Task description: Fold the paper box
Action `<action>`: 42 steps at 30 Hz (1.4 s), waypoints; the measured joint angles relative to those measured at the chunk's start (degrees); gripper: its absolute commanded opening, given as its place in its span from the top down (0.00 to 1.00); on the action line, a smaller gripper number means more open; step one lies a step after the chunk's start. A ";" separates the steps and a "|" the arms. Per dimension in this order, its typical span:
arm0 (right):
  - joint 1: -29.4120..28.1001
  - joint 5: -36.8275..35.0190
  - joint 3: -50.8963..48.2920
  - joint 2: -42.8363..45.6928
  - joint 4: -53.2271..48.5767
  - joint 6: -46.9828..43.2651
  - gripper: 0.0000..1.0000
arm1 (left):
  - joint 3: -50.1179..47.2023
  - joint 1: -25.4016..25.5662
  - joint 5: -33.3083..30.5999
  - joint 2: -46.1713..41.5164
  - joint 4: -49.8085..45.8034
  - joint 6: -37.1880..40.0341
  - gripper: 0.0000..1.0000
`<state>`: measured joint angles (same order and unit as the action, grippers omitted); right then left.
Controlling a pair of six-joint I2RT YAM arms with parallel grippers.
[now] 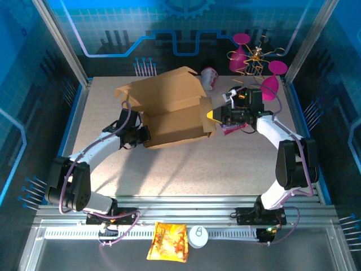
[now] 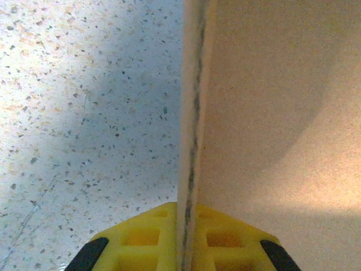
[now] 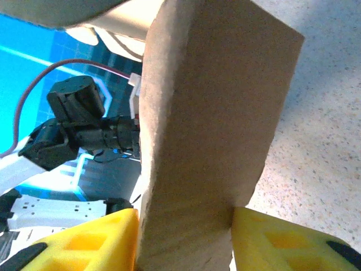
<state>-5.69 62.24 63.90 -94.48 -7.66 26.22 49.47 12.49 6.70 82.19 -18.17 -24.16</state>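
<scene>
Left gripper [image 1: 141, 135] sits low at the left end of the paper box [image 1: 169, 107]; in its wrist view [image 2: 186, 240] the jaws are clamped on a thin cardboard edge standing upright, with a broad panel [image 2: 271, 113] to the right of it. The box is mid-bench, half-formed, one big panel tipped up toward the back wall, its flaps loose. Right gripper [image 1: 217, 116] is at the box's right end; in its own view [image 3: 186, 243] a single flap [image 3: 208, 113] stands in the gap between the part-open yellow fingers, so I read that as not yet a grip.

Risks:
- Left hold is on a bare edge, so a pull or twist could slip or tear it.
- If the two arms move unevenly the box could buckle off its creases.
- Right side is crowded: a purple packet [image 1: 234, 129] lies just under the right gripper and could get dragged.
- A pink cup [image 1: 208, 78] lies against the box's back edge (a raised panel could knock it).
- The pink and gold ornament [image 1: 254, 62] stands near.

Room: bare bench [image 1: 186, 169] in front of the box and at far left; back and right are tight against the frame posts.
</scene>
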 measured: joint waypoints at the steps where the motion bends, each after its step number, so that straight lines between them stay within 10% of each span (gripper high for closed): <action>1: -0.04 -0.63 0.96 -0.20 -2.01 -1.25 0.55 | -0.02 0.00 -0.04 0.00 0.00 0.17 1.00; 29: -10.19 -35.26 15.87 -4.61 -28.83 -12.44 0.64 | 4.72 7.87 -15.13 -0.63 -8.39 0.90 1.00; 42: -14.34 -55.28 16.35 -4.68 -27.45 -8.33 0.98 | 6.43 10.95 -17.92 -2.12 -10.36 -2.97 1.00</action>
<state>-20.03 6.96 80.25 -99.15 -35.11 17.89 55.90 23.44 -11.22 80.07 -28.53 -27.14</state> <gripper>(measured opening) 0.067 0.088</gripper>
